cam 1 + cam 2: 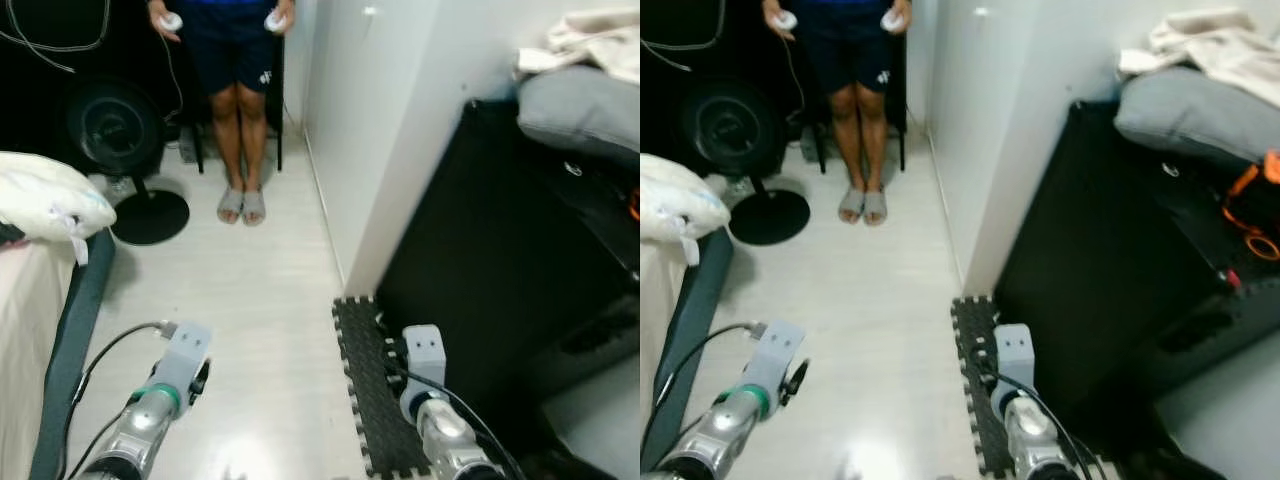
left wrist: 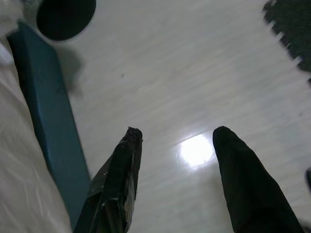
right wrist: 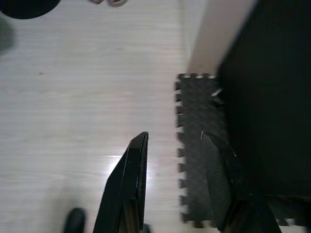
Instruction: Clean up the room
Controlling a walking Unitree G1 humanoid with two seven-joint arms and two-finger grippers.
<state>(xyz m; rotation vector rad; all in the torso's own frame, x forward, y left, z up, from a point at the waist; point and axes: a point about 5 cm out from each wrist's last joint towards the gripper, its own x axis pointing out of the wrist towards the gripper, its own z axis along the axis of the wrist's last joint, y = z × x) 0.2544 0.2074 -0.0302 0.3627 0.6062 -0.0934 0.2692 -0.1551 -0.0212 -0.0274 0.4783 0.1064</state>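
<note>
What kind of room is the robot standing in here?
Most likely a bedroom in a home. A bed with a white pillow runs along the left, a standing fan sits by the far wall, and a grey cushion and bedding are piled on a dark cabinet at right.

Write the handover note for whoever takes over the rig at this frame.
Left end effector: open, holding nothing, hanging over the pale floor beside the bed.
Right end effector: open, holding nothing, over the edge of the black foam mat.
A person with two controllers stands ahead, next to a floor fan. Loose cloths lie piled on a grey cushion to the right.
Done: no pickup can be seen yet.
Left: choose an item to tidy; watch the person's feet.
</note>
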